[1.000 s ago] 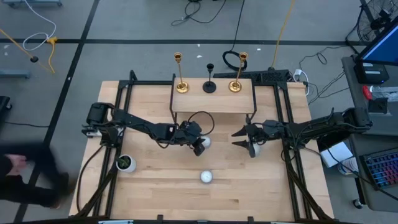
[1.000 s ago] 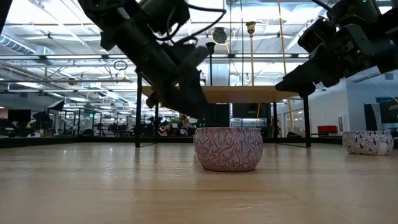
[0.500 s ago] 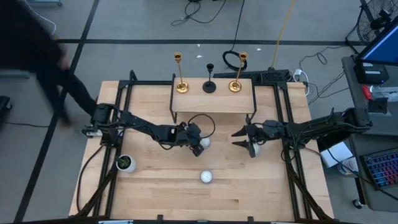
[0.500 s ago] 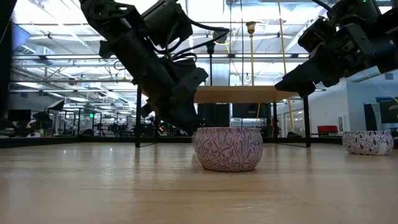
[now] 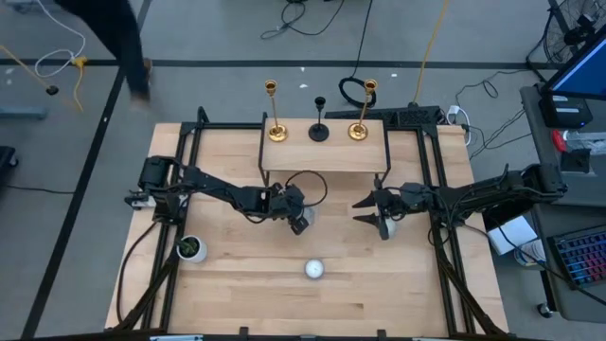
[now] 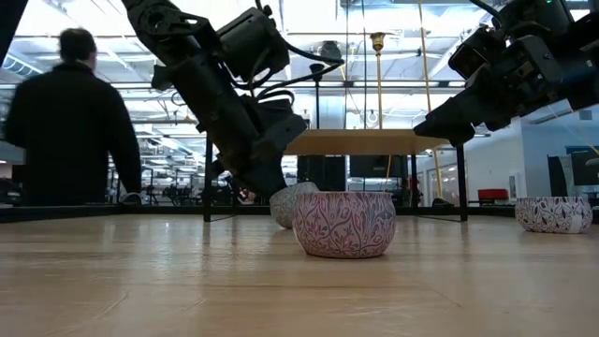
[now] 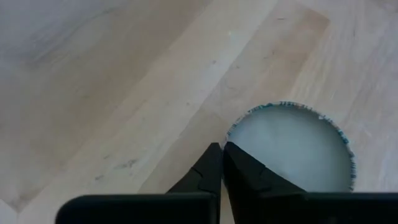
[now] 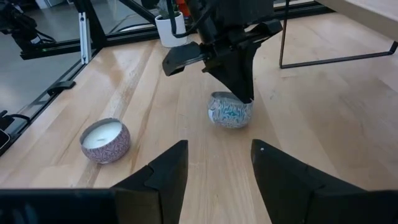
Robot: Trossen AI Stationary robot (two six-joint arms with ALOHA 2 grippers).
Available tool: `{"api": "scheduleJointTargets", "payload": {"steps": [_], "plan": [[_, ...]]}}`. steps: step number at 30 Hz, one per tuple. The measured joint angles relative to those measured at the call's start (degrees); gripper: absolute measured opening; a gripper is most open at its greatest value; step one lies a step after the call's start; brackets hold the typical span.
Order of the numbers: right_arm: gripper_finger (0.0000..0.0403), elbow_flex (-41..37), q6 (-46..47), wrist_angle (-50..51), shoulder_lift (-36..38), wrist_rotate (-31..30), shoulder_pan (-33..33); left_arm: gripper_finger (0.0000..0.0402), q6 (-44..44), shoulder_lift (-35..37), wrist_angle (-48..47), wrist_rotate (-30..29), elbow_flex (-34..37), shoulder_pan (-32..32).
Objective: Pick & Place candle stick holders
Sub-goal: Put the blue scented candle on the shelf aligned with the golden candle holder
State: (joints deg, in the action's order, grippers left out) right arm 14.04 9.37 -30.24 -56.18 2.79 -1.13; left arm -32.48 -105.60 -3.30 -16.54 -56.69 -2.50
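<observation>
Three candle stick holders stand by their round bases on a raised wooden shelf (image 5: 322,156) at the table's far side: two gold (image 5: 276,131) (image 5: 359,130) and a black one (image 5: 320,131) between them. No gripper is near them. My left gripper (image 5: 299,221) is shut at mid table, its tips down at a small white candle (image 7: 289,146) in a patterned tin (image 8: 230,111). My right gripper (image 5: 357,210) hovers open to the right of it, with nothing between its fingers (image 8: 163,171). My left gripper comes down slanting from the table's left, and its shut fingertips (image 7: 231,155) meet the candle tin's rim (image 7: 231,129) at one edge. I cannot tell whether the rim is caught between the fingers. The tin looks a little tilted, its base on the table.
A second patterned candle (image 5: 313,269) (image 6: 343,223) sits nearer the front edge, a third (image 5: 388,226) lies under my right arm, and a white pot with a plant (image 5: 191,248) stands front left. Black frame legs (image 5: 265,142) carry the shelf. A person (image 6: 75,122) walks beyond the table.
My left gripper has shut and drawn a little toward the table's left. The candle at its tips has shifted left with it and now shows beside the front candle in the low view. My right arm has kept still.
</observation>
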Motion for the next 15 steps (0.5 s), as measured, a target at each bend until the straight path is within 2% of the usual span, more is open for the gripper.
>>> {"api": "scheduleJointTargets", "payload": {"steps": [9,15], "plan": [[0.0171,0.0,0.0,0.0,0.0,0.0,0.0,0.0005,2.2,1.2,0.4,2.9,-0.1,-0.9],[0.0171,0.0,0.0,0.0,0.0,0.0,0.0,0.0005,3.9,7.0,0.1,2.7,-0.1,-2.4]]}}
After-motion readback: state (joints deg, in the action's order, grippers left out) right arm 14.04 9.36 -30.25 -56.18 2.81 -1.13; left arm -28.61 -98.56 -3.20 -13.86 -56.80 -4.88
